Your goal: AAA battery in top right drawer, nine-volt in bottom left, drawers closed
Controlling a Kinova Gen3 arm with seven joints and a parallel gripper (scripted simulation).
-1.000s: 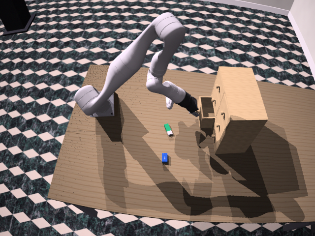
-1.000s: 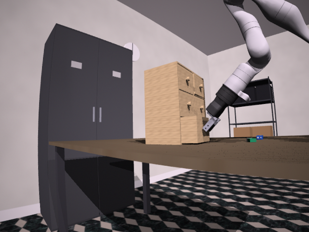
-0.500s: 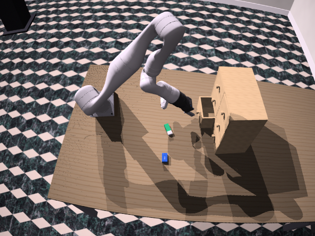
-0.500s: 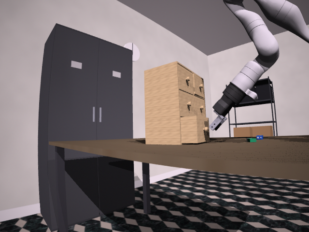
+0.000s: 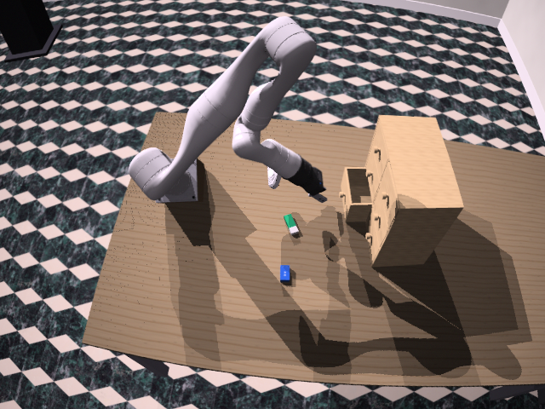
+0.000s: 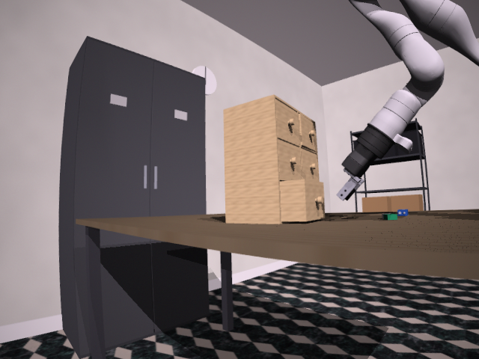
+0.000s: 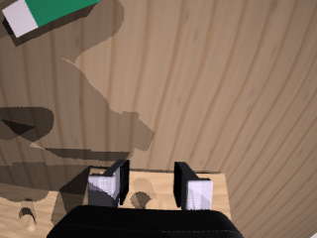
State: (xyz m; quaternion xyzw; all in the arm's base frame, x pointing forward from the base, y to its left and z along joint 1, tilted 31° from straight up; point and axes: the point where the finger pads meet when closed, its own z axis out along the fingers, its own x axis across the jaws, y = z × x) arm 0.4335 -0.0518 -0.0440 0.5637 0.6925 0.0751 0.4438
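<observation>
The chest point(image 5: 415, 158) point(image 6: 251, 166) stands upright. Its bottom-left drawer point(image 5: 358, 212) point(image 6: 292, 200) point(image 7: 218, 187) is pulled partway out; the other drawers look shut. No object shows in the visible part of the open drawer; its deeper part is hidden. My gripper point(image 5: 319, 198) point(image 6: 341, 197) point(image 7: 151, 177) is partly open and empty, in front of that drawer's knob point(image 5: 342, 194) point(image 6: 319, 200) and apart from it. A small blue block with two pale dots point(image 5: 284, 273) point(image 6: 403, 212), possibly the nine-volt battery, lies on the table. I cannot identify an AAA battery.
A green block with a white end point(image 5: 290, 224) point(image 6: 390, 216) point(image 7: 66, 9) lies on the table point(image 5: 145, 308) between the arm's base and the chest. The blue block lies farther toward the chest's right side. Knobs project from the shut drawers.
</observation>
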